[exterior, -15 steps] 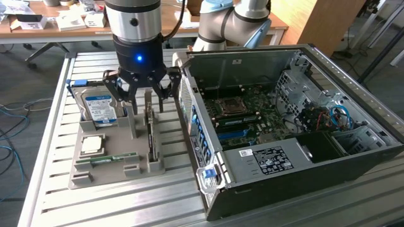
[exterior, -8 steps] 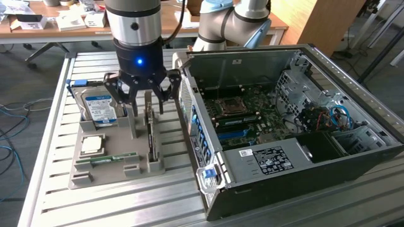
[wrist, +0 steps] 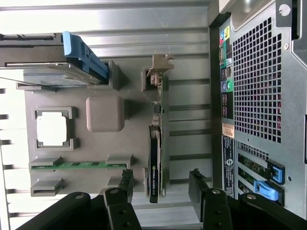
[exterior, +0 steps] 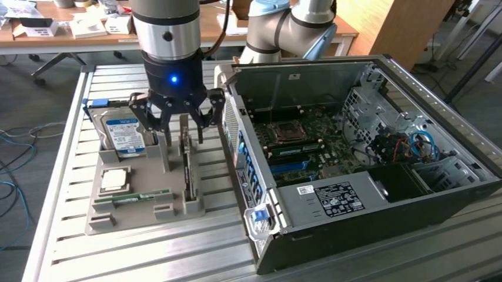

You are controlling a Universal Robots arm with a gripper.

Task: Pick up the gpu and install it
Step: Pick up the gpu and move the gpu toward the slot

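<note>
Fingers spread apart over the upright gpu.

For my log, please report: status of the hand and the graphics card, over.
Hand open over card. Card upright in gray tray, not gripped. Hard drive beside, not touching.

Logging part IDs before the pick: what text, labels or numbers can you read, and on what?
No text can be read.
Blue label on the hard drive: too blurred.
White sticker inside the computer case: print too small.
Green marking on the gpu: illegible.
Stickers on the case's rear panel: illegible.
</note>
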